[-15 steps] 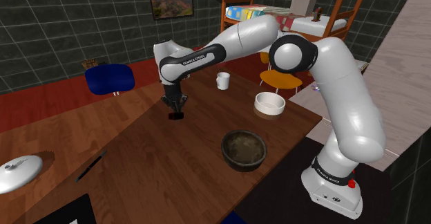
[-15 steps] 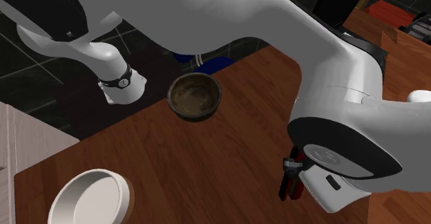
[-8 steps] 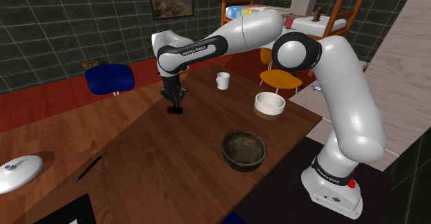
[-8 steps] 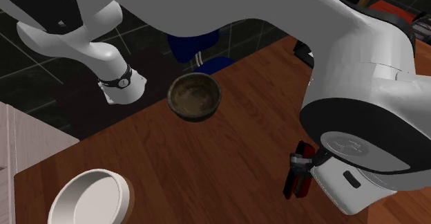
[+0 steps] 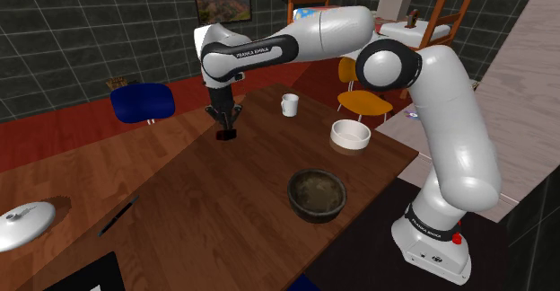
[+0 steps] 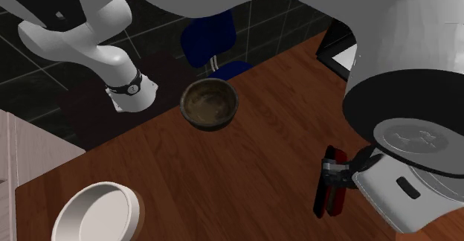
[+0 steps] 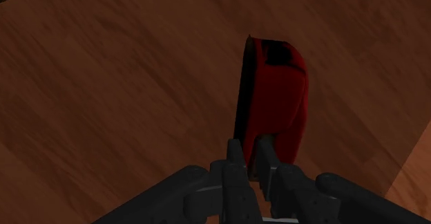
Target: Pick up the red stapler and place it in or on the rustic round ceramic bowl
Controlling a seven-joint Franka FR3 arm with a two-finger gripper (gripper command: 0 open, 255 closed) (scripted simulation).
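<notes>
The red stapler hangs above the brown table, clasped at one end by my black gripper, which is shut on it. In the wrist view the stapler sticks out past the fingertips with wood grain below it. The dark rustic round bowl sits empty near the table's edge, toward the stand and well apart from the gripper. In the second exterior view, the stapler is at the lower right beside the hand, and the bowl stands at the table's far edge.
A white round dish and a white mug stand on the table beyond the bowl. A dark pen and a white lid lie at the shoulder view's left. A blue chair stands behind the table.
The arm has risen, lifting the stapler higher above the table. The gripper stays shut on it. The bowl has not moved.
</notes>
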